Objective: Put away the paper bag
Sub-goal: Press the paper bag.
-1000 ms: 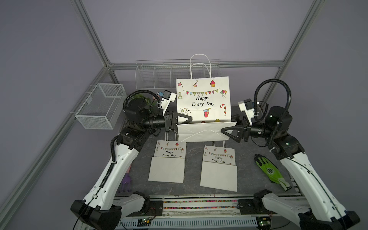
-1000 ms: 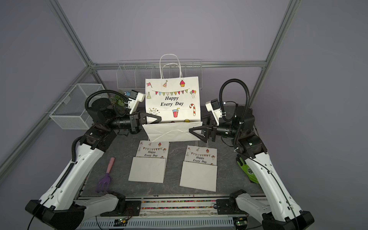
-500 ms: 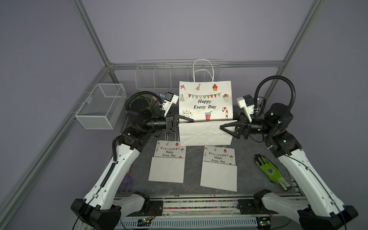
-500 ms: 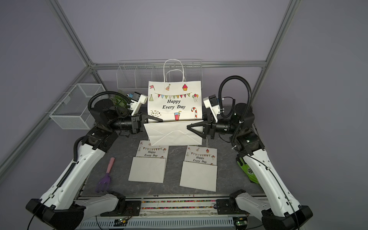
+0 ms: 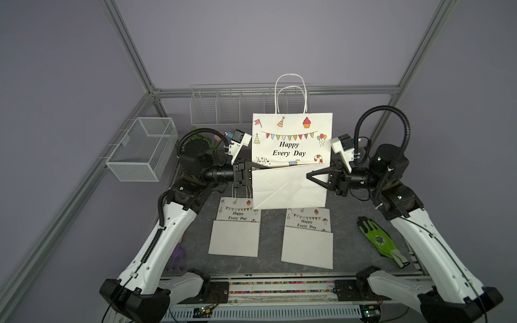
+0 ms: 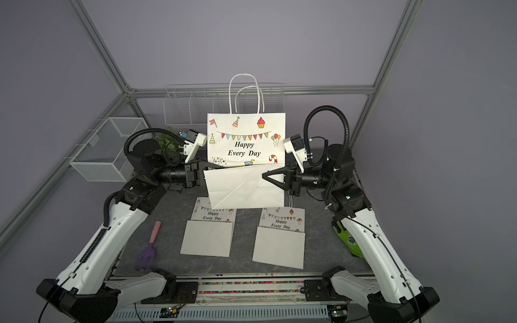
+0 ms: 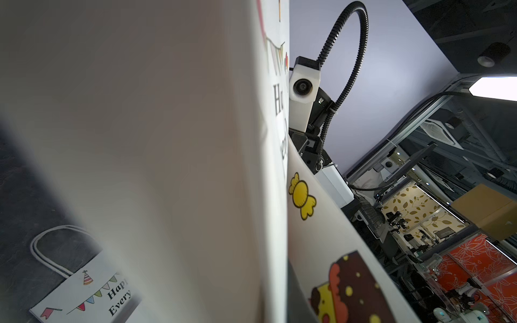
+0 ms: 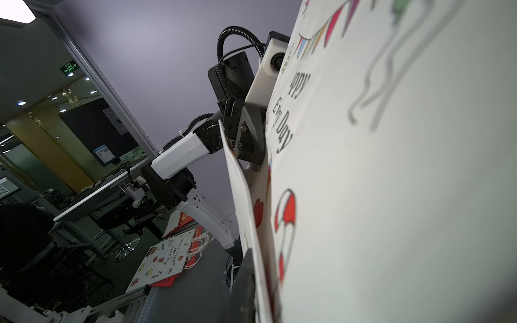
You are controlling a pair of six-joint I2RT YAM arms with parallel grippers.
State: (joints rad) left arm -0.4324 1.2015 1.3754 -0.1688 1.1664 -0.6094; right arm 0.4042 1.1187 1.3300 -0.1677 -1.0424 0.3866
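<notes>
In both top views the bag (image 5: 291, 145) hangs upright above the tabletop (image 5: 349, 223), its bottom flap folded up in front. The right end effector (image 5: 310, 175) is clamped on the bag's right edge. The left end effector (image 5: 251, 167) sits at the left edge, and I cannot tell its grip.

Left wrist view: the bag's blurred side fills most of the frame.

Right wrist view: the bag's printed face is close, with the left end effector at its far edge.

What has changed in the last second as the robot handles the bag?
The right gripper moved in and closed on the right edge of the bag; the bag shifted slightly right. The left gripper stayed at the left edge, its grip unclear. The flat bags and glove lay unmoved.
</notes>
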